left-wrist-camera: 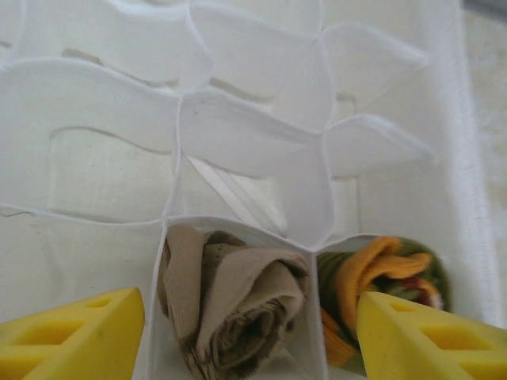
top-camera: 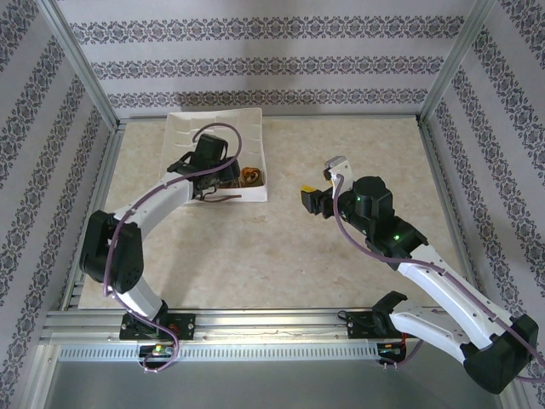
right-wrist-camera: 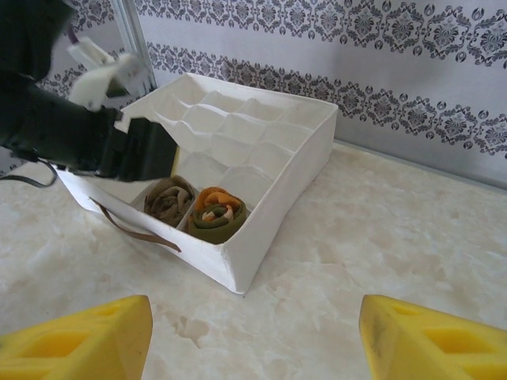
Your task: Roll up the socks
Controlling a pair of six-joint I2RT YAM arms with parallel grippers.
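Seen from above, a white fabric organiser box with honeycomb cells (top-camera: 192, 128) sits at the far left of the beige marble-look table (top-camera: 281, 256). The black left arm (top-camera: 162, 200) reaches over the box's near side and covers part of it. Beside its wrist, the rolled olive green sock with orange toe (top-camera: 251, 177) sits in the corner cell. The right gripper (top-camera: 308, 198) hovers over bare table, well apart from the box.

In the left wrist view, the left gripper (left-wrist-camera: 249, 340) is released, its yellow foam fingers (left-wrist-camera: 71, 336) wide apart and grasping nothing. Below and between them, the rolled brown-and-beige argyle sock (left-wrist-camera: 238, 309) fills one cell. The olive sock (left-wrist-camera: 380, 277) is in the neighbouring cell, partly behind the right finger.

In the right wrist view, the right gripper's fingers (right-wrist-camera: 79, 336) are spread with nothing between them. Ahead, both rolls lie side by side at the box's near corner, above a brown strap handle (right-wrist-camera: 135, 229). The left arm blocks the box's left part.
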